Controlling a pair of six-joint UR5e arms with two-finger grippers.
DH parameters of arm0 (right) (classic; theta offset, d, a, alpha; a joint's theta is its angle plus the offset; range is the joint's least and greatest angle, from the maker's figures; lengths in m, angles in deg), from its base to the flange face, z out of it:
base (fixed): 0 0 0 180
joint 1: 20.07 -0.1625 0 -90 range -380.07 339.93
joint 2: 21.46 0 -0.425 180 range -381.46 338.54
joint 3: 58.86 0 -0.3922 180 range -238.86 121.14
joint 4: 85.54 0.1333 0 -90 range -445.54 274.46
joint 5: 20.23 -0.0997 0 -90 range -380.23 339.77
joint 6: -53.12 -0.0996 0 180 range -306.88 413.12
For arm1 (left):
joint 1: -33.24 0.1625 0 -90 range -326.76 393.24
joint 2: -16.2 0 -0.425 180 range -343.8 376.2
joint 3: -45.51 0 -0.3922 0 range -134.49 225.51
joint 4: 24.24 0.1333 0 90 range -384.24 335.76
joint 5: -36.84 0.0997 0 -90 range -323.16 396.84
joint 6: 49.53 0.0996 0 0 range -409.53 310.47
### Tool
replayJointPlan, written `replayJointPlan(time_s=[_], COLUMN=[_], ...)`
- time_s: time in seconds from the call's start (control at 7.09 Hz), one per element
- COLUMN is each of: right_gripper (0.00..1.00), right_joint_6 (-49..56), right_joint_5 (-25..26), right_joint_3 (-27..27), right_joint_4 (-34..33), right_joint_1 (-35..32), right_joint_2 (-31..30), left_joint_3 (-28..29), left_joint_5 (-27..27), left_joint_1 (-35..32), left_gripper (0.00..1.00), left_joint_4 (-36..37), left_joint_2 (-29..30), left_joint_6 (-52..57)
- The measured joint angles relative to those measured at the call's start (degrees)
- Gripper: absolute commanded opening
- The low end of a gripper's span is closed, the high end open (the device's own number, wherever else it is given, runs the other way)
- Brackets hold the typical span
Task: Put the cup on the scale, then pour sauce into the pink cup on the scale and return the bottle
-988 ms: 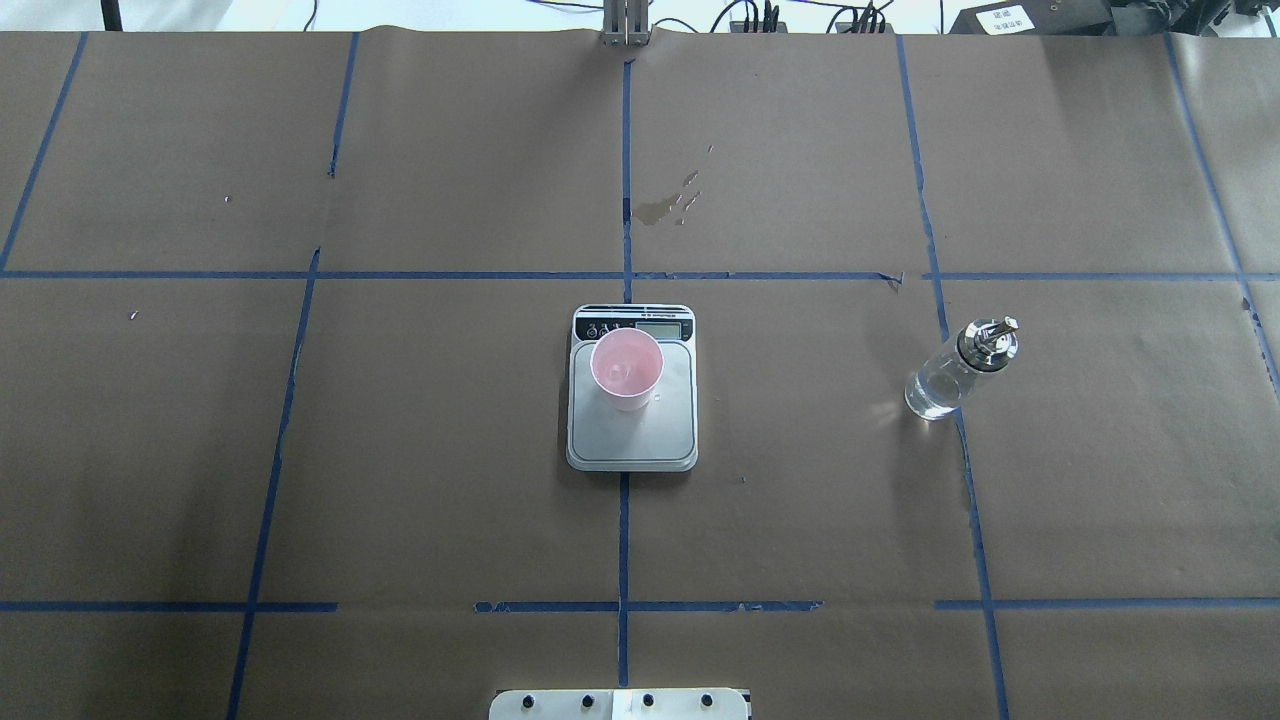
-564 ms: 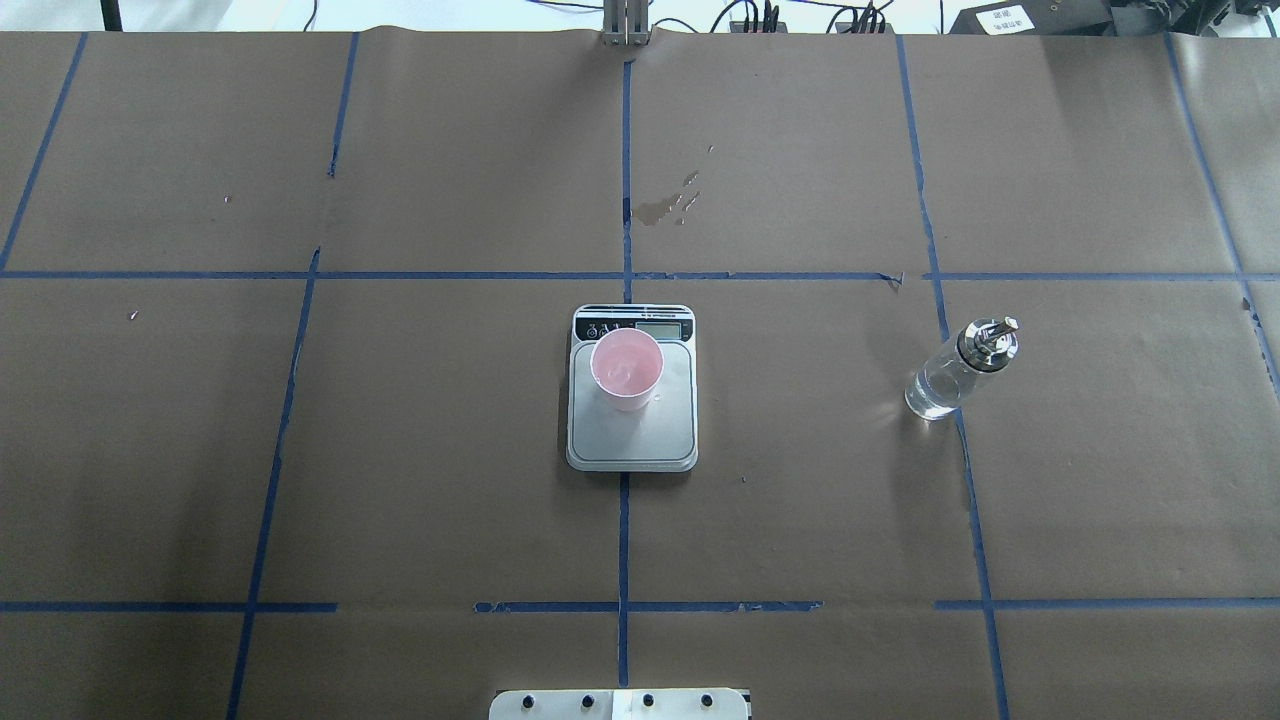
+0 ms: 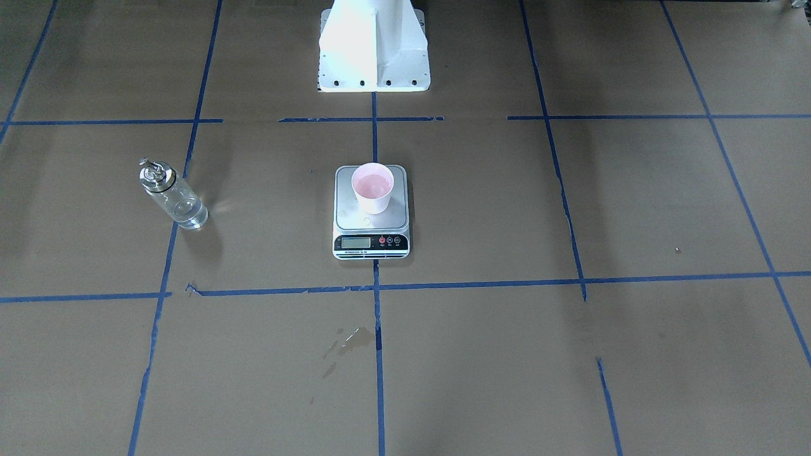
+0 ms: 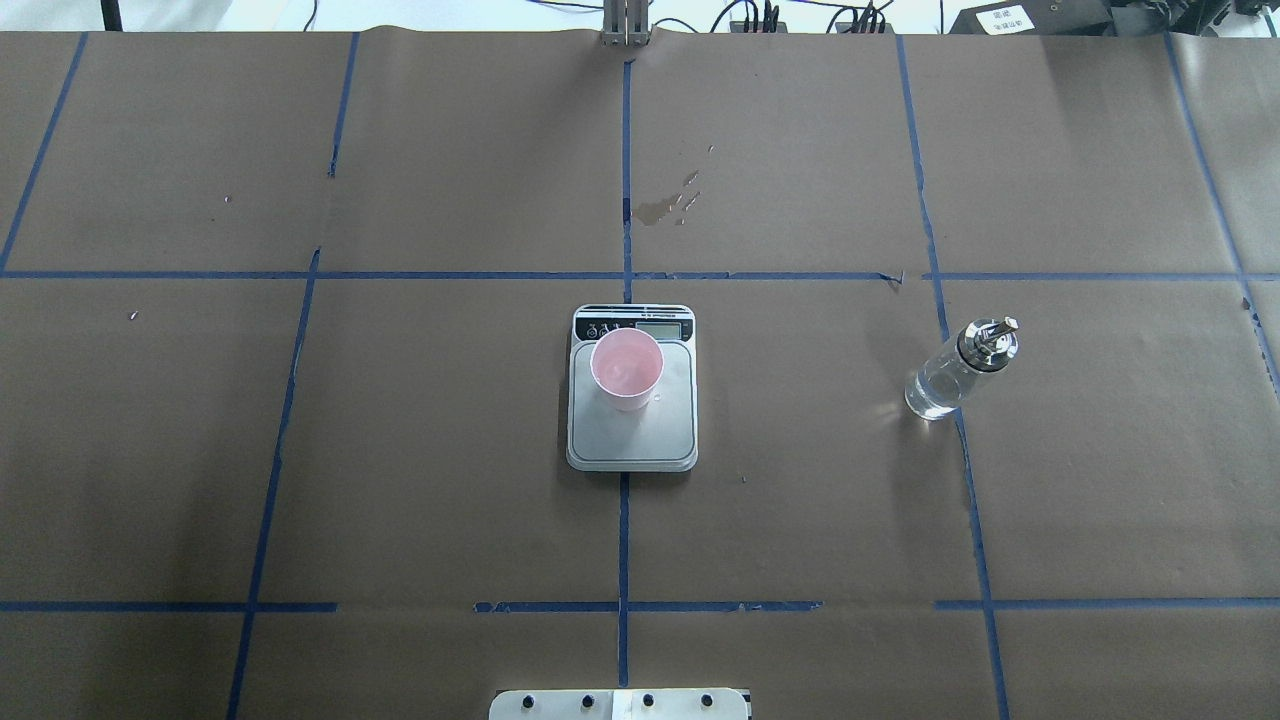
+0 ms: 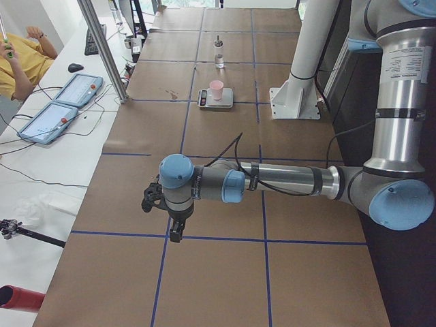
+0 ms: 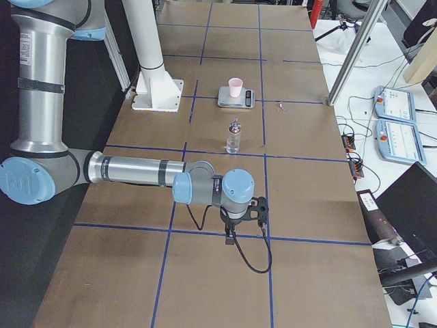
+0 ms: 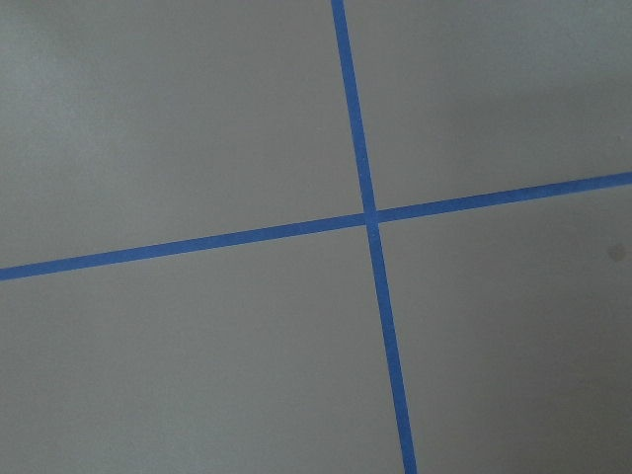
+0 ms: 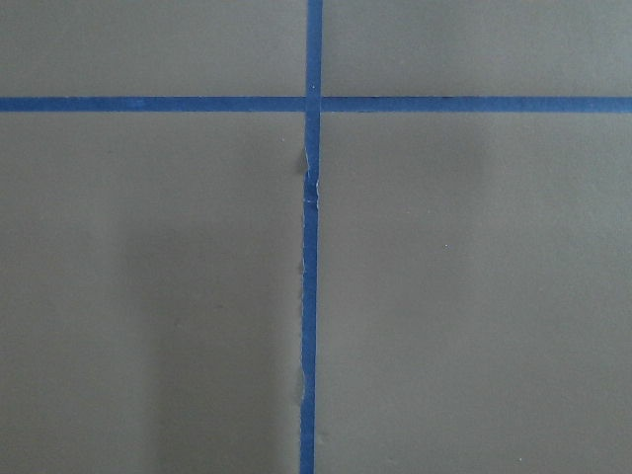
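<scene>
The pink cup (image 4: 627, 372) stands upright on the far part of the scale (image 4: 640, 436) at the table's middle; it also shows in the front view (image 3: 372, 188). The clear glass bottle (image 4: 950, 375) with its silver spout stands upright on the table, well to the right of the scale, with clear sauce low inside (image 3: 190, 215). My left gripper (image 5: 176, 230) shows only in the exterior left view, far from the scale. My right gripper (image 6: 230, 236) shows only in the exterior right view, near the table's end. I cannot tell whether either is open or shut. Both wrist views show only bare paper and blue tape.
A wet stain (image 4: 665, 205) marks the paper beyond the scale. The robot's white base (image 3: 374, 50) stands on the near side of the scale. Tablets (image 5: 61, 109) and a seated person (image 5: 20, 54) are beside the table.
</scene>
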State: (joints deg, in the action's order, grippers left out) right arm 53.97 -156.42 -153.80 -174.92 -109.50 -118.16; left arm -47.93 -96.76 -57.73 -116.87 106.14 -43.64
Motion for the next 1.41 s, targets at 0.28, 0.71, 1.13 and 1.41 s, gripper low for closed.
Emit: replayJointPlan(time_s=[0.28,0.71,1.13,1.41], right_gripper=[1.0,1.0,1.0,1.0], right_joint_6=[-0.11,-0.17,-0.23,-0.24], right_joint_5=[0.31,0.48,0.51,0.51], right_joint_3=[-0.06,-0.09,-0.05,0.2], right_joint_4=[0.2,0.47,0.51,0.51], right_joint_1=[-0.04,0.03,0.12,0.22], right_joint_2=[0.84,1.08,1.16,1.41], left_joint_3=[-0.05,0.16,-0.23,-0.03], left_joint_5=[0.02,0.02,0.08,0.12], left_joint_1=[0.0,-0.04,-0.01,-0.01], left_gripper=[1.0,1.0,1.0,1.0], left_joint_4=[-0.26,-5.0,-5.97,-5.92], left_joint_2=[0.28,-0.16,-0.36,-0.66], left_joint_6=[0.0,-0.16,-0.11,-0.17])
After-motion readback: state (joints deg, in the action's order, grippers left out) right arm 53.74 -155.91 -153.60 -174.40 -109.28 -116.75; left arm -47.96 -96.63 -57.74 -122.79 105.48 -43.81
